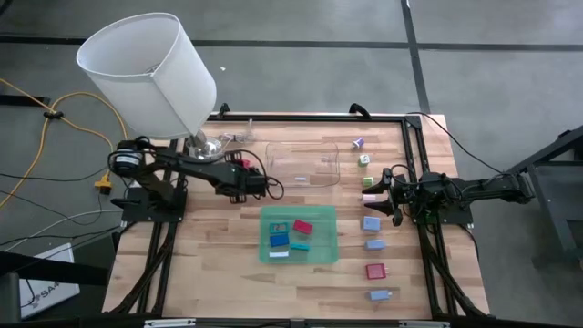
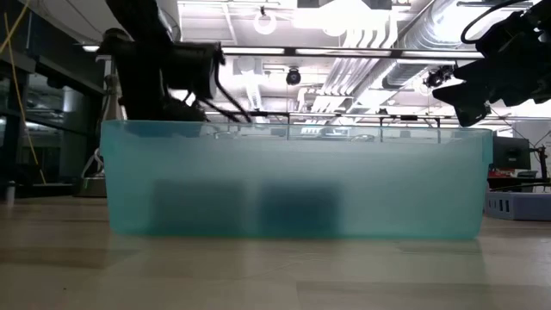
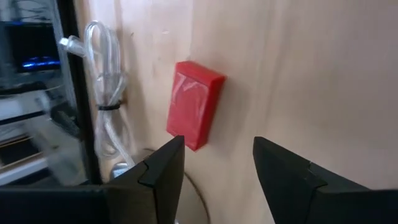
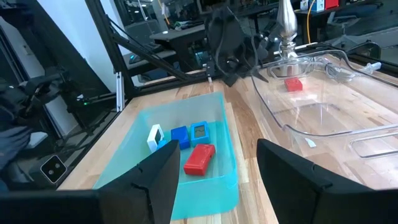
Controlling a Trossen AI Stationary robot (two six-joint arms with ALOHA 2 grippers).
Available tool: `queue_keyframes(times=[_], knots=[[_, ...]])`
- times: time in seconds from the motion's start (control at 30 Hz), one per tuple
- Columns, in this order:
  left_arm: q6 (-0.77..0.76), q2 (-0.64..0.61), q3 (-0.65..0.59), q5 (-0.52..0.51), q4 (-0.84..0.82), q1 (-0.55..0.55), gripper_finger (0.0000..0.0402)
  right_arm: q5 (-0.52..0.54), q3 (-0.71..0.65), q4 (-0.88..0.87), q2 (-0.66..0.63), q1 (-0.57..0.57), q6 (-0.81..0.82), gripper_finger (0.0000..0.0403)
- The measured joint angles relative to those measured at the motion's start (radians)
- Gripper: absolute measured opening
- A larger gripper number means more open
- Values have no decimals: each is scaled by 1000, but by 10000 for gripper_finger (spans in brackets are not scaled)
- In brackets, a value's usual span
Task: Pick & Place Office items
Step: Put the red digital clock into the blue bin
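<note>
Though hidden overhead, red block (image 3: 193, 104) before left gripper (image 3: 217, 162).

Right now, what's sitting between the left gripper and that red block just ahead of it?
Nothing: in the left wrist view, only bare wooden table separates the open left gripper from the red block lying flat just ahead.

Low view: green translucent tray (image 2: 293, 181) blocks nearly all of the counter; contents only two dark smudges through the wall. Lampshade (image 1: 150, 75) hides floor beyond the left arm's base from above. Items by the right pincer (image 1: 390, 193) small but identifiable. Left pincer fingers (image 3: 163, 171) cut off at frame bottom.
</note>
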Motion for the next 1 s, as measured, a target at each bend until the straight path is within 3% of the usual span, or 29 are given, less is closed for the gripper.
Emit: queue_keyframes(times=[0.17,0.53,1.0], knots=[[-8,64,-1,-94,44,-13,182,0,0,-1,0,0,0,201],[-10,32,0,-312,53,-121,178,0,0,-2,0,0,0,201],[-16,36,-1,-273,51,-42,94,0,0,-2,0,0,0,201]])
